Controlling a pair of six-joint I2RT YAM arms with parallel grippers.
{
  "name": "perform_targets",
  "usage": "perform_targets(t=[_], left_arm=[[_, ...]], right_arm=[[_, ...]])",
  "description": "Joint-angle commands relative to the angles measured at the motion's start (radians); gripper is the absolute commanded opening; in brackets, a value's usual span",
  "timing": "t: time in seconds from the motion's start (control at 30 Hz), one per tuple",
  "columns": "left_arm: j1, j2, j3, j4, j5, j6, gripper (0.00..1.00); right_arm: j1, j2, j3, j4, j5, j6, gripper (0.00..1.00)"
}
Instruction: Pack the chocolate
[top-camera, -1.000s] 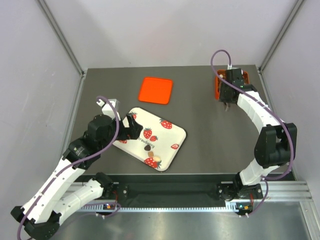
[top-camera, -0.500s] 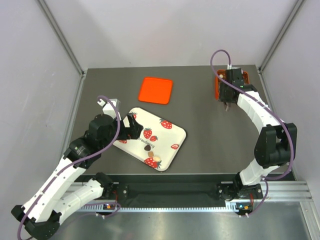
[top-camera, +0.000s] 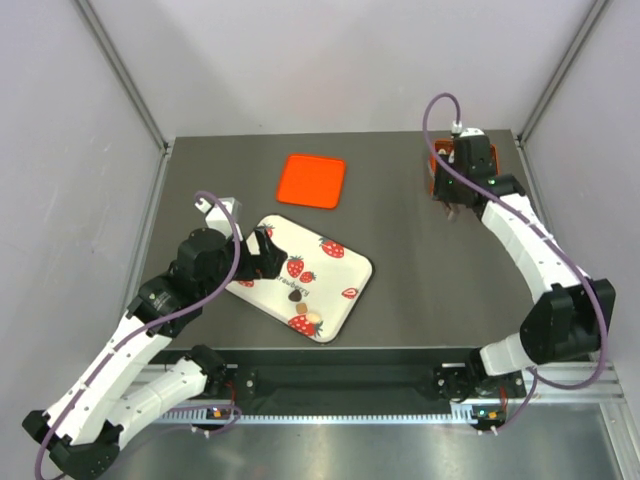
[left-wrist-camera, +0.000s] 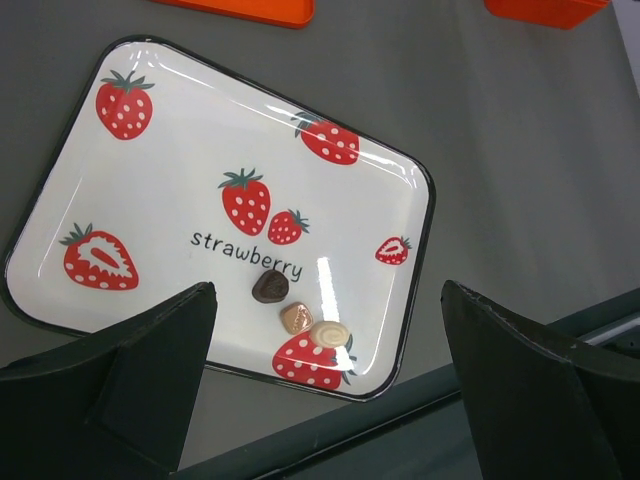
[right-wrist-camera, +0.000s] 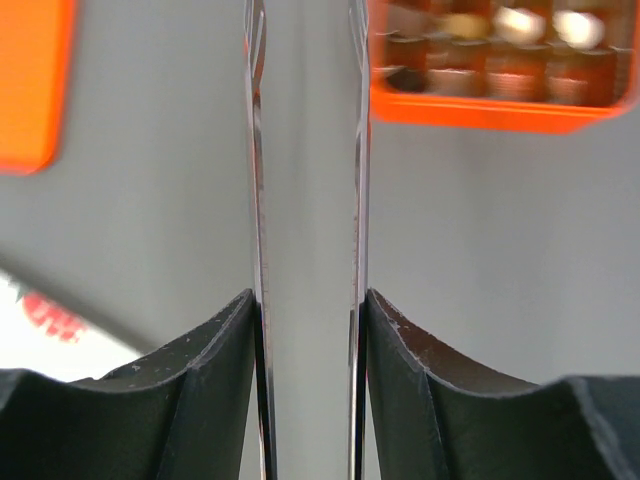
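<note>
1. Three pieces of chocolate (left-wrist-camera: 296, 318) lie close together in a short slanting row on the white tray (left-wrist-camera: 150, 190), towards its near edge. One is dark brown, one light brown and one cream, between the printed word "strawberry" and a printed strawberry
2. More chocolate sits in the orange box (right-wrist-camera: 480, 108) at the far right of the table. The right wrist view shows it only as blurred brown and pale pieces in rows
3. The left gripper (left-wrist-camera: 327, 290) hovers over the left part of the tray, its fingers (left-wrist-camera: 150, 380) spread wide with nothing between them
4. The right gripper (right-wrist-camera: 303, 30) hangs at the near side of the orange box. The two thin blades of the metal tongs it holds stand a narrow way apart, with bare table showing between them and nothing gripped as far as the view reaches; the tips run out at the top of the wrist picture
5. A flat orange lid (top-camera: 312, 180) lies at the far middle of the table, apart from both tray and box
6. The table (top-camera: 420, 270) is dark grey and matte; the tray lies askew on it, its glaze catching a soft glare
7. Plain pale walls (top-camera: 350, 60) close in three sides, with metal posts (top-camera: 125, 75) slanting up from the far corners
8. A ribbed aluminium rail (top-camera: 560, 385) runs along the near edge by the arm bases, and a purple cable (top-camera: 225, 215) loops over each arm
</note>
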Motion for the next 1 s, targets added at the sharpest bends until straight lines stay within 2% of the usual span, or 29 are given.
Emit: perform_targets(t=[0.0,0.13,0.4,0.7,0.97], left_arm=[[0.003,-0.008,0.002,0.032,0.025,-0.005,0.99],[0.003,-0.015,0.012,0.012,0.034,-0.009,0.99],[0.003,-0.063,0.023,0.006,0.094,-0.036,0.99],[0.002,-0.08,0.069,-0.054,0.092,-0.042,0.99],[0.003,-0.078,0.049,-0.047,0.094,-0.068,0.99]], right_arm=[[0.128,-0.097,-0.069,0.009,0.007,0.007,0.44],[0.283,-0.145,-0.164,0.048,0.087,0.056,0.44],[0.406,-0.186,-0.411,0.119,0.237,0.194,0.43],[0.433,-0.22,-0.603,0.211,0.237,0.28,0.48],[0.443,-0.172,-0.649,0.256,0.222,0.315,0.6]])
